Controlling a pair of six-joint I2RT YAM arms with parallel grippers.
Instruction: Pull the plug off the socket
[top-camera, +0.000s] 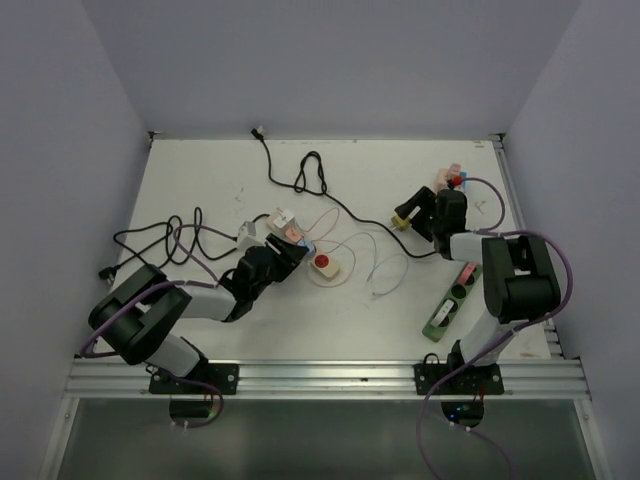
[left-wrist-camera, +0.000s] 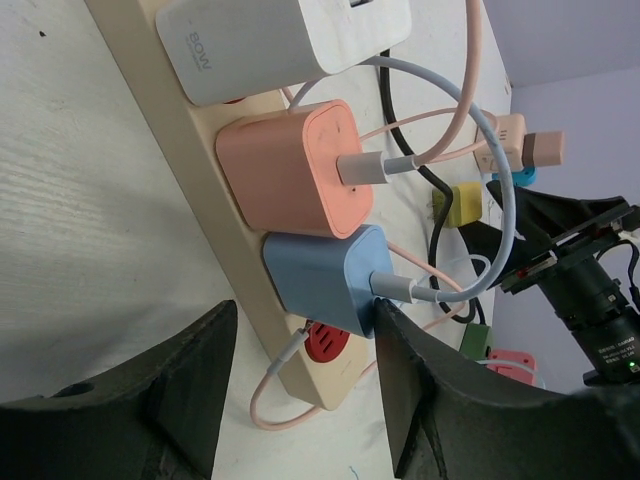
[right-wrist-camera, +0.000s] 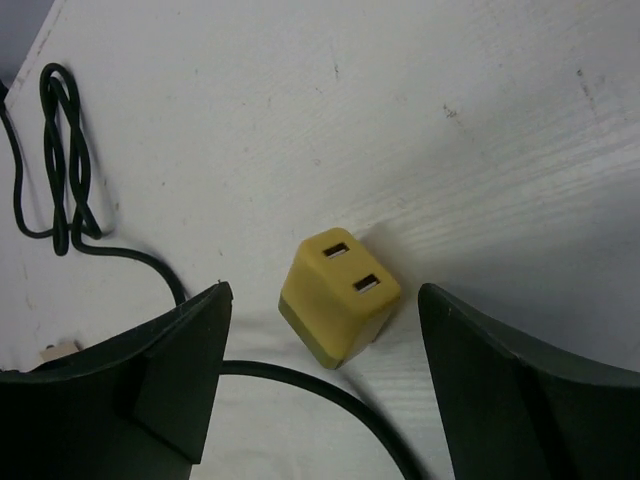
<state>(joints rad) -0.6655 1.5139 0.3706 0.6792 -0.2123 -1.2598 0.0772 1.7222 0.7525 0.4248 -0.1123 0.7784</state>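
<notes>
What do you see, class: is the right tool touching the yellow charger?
Apart. The right wrist view shows the yellow charger lying between the open fingers of the right tool, bare table visible on both sides.

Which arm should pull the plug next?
Left. The left end effector is open, lined up on the blue charger plugged into the power strip; the right end effector is open over a loose yellow adapter elsewhere.

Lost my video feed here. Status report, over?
Left tool open, straddling blue plug. Plug seated in power strip. Pink plug close alongside. Right tool open over loose yellow charger.
</notes>
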